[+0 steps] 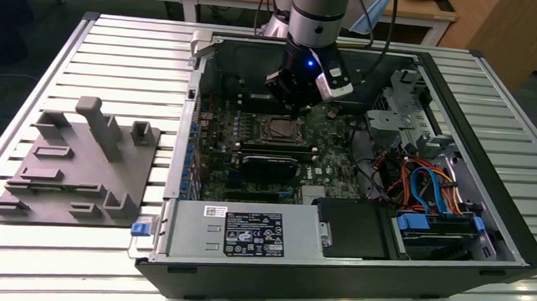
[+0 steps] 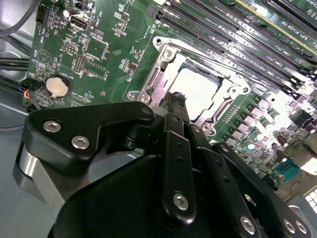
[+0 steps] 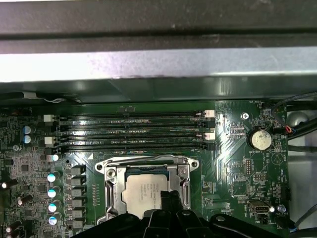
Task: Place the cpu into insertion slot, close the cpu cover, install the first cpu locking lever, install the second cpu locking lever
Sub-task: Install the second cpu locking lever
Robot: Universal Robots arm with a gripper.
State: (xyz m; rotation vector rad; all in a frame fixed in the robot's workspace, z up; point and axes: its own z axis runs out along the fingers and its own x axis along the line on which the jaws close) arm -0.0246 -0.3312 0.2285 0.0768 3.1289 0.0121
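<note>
The cpu [image 3: 143, 191], a dull silver square, lies in the insertion slot [image 1: 279, 129] of the green motherboard [image 2: 114, 44]. The cpu [image 2: 198, 87] shows through the window of the cpu cover [image 3: 110, 174], which lies flat around it. In the second wrist view the cpu cover [image 2: 158, 74] frames the chip on all sides that show. My gripper [image 3: 171, 197] hangs just above one edge of the socket with its black fingers pressed together and nothing visible between them. The same gripper [image 2: 177, 99] hides that edge of the chip. In the exterior view the gripper [image 1: 298, 103] sits inside the open computer case.
Long black memory slots [image 3: 133, 131] run beside the socket. A coin battery [image 3: 260, 139] sits on the board. The case wall [image 3: 158, 64] stands close behind. A black block [image 1: 268, 165], a power supply [image 1: 238, 231] and cables [image 1: 430, 188] are in the case. A grey fixture [image 1: 78, 162] is on the table.
</note>
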